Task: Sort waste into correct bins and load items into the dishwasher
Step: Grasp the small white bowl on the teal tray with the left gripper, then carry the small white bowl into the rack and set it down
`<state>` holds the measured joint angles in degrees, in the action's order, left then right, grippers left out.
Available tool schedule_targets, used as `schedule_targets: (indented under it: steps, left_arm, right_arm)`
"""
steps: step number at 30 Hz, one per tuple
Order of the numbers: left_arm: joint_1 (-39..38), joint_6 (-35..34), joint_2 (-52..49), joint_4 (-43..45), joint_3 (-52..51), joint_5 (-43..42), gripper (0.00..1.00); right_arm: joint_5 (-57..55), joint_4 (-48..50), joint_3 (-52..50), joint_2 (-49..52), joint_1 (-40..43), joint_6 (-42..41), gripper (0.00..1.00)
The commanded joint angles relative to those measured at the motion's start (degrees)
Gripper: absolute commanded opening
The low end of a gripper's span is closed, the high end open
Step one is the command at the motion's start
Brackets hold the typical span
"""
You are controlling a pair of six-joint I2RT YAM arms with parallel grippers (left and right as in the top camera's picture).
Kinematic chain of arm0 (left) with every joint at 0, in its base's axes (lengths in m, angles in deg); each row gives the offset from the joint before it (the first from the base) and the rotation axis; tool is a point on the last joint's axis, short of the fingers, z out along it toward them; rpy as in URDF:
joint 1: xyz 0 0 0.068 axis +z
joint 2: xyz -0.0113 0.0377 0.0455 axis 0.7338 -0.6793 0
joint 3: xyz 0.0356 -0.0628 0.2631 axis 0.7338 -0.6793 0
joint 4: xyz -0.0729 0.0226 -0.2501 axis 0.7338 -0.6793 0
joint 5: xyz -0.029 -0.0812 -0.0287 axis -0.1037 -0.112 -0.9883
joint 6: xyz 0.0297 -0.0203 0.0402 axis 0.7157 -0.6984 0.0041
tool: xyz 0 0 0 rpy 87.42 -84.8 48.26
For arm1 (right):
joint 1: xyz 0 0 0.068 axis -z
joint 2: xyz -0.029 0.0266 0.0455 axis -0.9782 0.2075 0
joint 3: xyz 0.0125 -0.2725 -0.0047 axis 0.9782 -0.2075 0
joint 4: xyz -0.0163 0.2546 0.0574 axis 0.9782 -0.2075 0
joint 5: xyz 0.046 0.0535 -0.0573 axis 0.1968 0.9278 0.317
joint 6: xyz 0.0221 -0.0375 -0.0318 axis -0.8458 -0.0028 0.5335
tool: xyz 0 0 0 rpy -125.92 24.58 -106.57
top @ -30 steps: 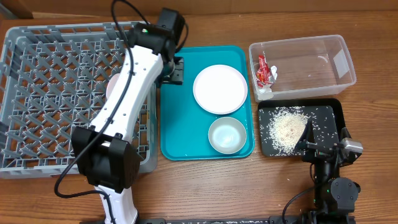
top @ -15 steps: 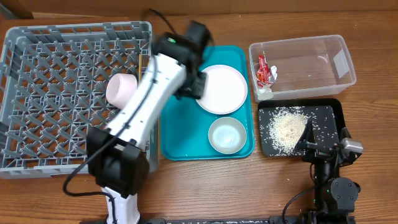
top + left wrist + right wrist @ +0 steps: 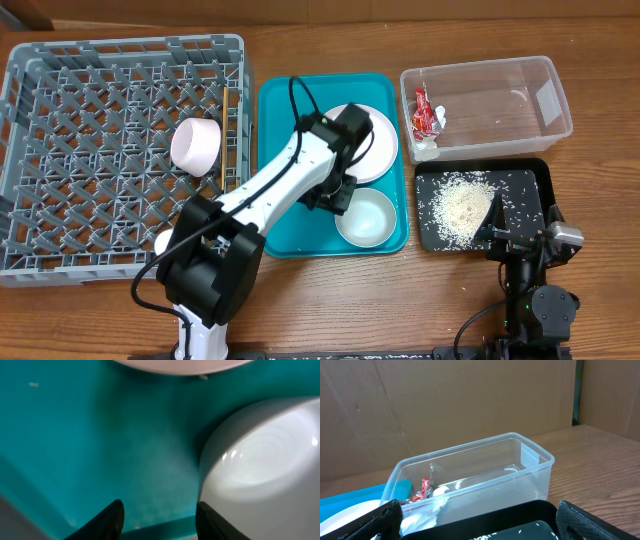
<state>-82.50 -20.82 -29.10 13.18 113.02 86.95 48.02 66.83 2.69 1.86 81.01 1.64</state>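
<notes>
- the left tool (image 3: 160,508) hangs low over the teal tray (image 3: 300,235), jaws apart and holding nothing; one jaw stands just beside the outer wall of the white bowl (image 3: 365,216), the other over bare tray; I judge it lined up to pinch the bowl's rim, though the bowl is not yet between the jaws
- the bowl sits upright and empty at the tray's near right corner; the round white plate (image 3: 375,150) lies flat just behind it, partly hidden by the arm; both lie outside the rack, so loading looks only partly done
- the grey dish rack (image 3: 100,42) takes the left of the tabletop (image 3: 610,300); a pale pink bowl (image 3: 195,147) rests tipped among the pegs near its right side; a small white round thing (image 3: 162,242) shows at the rack's near edge beside the arm, too hidden to name
- the clear tub (image 3: 540,100) holds the red sauce packet (image 3: 424,110) and the crumpled white scrap (image 3: 428,148), both bunched at its left end; the rest is bare
- the black tray (image 3: 530,190), just in front of the tub, holds the rice (image 3: 462,205) in a loose heap with stray grains around it
- the right tool (image 3: 479,506) is parked at the near edge of the black tray, jaws wide apart and empty, facing the tub; likely kept clear of the left arm's reach
</notes>
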Motion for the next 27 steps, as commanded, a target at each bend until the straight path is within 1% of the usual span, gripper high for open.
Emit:
schedule_targets:
  steps: [1,3,4,10,11,12,13,14,17,19,23,26,27]
  left_arm:
    - [-0.31,0.39,1.2,4.85,-4.26,-6.56,0.45]
    - [-0.37,0.5,1.2,6.21,-4.96,-9.68,0.4]
    - [-0.37,0.35,1.22,6.19,-4.96,-9.88,0.39]
    - [0.04,-0.22,1.57,3.41,-3.74,-9.94,0.37]
    - [0.13,-0.37,1.57,3.06,-3.63,-9.88,0.33]
    - [0.13,-0.42,1.57,2.84,-3.65,-9.44,0.23]
    - [0.11,-0.9,1.55,2.34,-3.65,-8.13,0.08]
    - [0.11,-2.21,1.55,1.36,-3.65,-5.4,0.04]
    - [0.02,-5.57,1.66,-1.68,-3.48,3.17,0.04]
    - [0.48,-8.15,1.79,-5.53,-1.9,8.74,0.04]
    - [2.25,-14.73,3.5,-18.36,5.33,20.63,0.04]
    - [4.26,-23.41,6.58,-30.64,11.67,35.41,0.04]
    - [5.01,-24.94,7.85,-32.5,13.18,39.69,0.04]
  right_arm:
    - [-0.28,0.35,-0.61,-0.68,0.26,-0.13,1.0]
    - [-0.28,0.35,-0.61,-0.68,0.26,-0.13,1.0]
    - [-0.28,0.35,-0.61,-0.68,0.26,-0.13,1.0]
    - [-0.28,0.35,-0.61,-0.68,0.26,-0.13,1.0]
    - [-0.28,0.33,-0.61,-0.68,0.26,-0.13,1.0]
    - [-0.28,0.35,-0.61,-0.68,0.26,-0.13,1.0]
    - [-0.28,0.35,-0.61,-0.68,0.26,-0.13,1.0]
    - [-0.28,0.35,-0.61,-0.68,0.26,-0.13,1.0]
    - [-0.28,0.35,-0.61,-0.68,0.26,-0.13,1.0]
    - [-0.28,0.33,-0.61,-0.68,0.26,-0.13,1.0]
    - [-0.28,0.35,-0.61,-0.68,0.26,-0.13,1.0]
    - [-0.28,0.35,-0.61,-0.68,0.26,-0.13,1.0]
    - [-0.28,0.35,-0.61,-0.68,0.26,-0.13,1.0]
